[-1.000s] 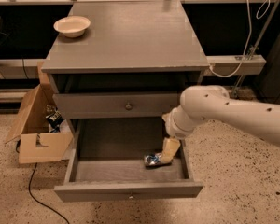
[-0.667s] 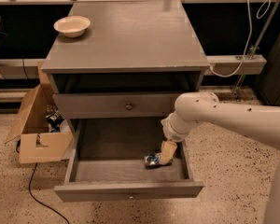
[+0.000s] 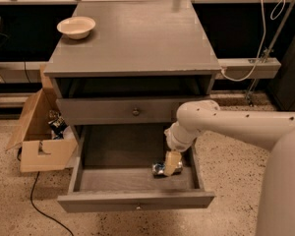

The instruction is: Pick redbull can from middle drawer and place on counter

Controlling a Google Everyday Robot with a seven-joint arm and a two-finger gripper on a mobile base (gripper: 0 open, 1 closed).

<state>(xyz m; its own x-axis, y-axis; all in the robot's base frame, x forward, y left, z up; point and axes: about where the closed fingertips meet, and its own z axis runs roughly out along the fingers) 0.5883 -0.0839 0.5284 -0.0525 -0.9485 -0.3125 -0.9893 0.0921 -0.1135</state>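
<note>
Jaws apart or together: cannot tell. Low inside open middle drawer (image 3: 137, 200), right side, gripper (image 3: 172, 163) just beside can (image 3: 159, 169) lying on its side near drawer front. Above, counter (image 3: 137, 38) with bowl (image 3: 76, 27) at far left corner.

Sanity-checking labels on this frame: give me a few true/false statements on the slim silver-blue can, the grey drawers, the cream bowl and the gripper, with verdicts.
1. The small silver-and-blue redbull can is inside the open grey wooden middle drawer. True.
2. The cream bowl sits in that drawer. False: it stands on the flat grey counter, near a far corner.
3. The gripper is down in the drawer, at the can. True.
4. The grey drawer front with the round knob is pulled out. False: it is shut.
5. The brown cardboard box stands on the counter. False: it is on the floor beside the cabinet.
</note>
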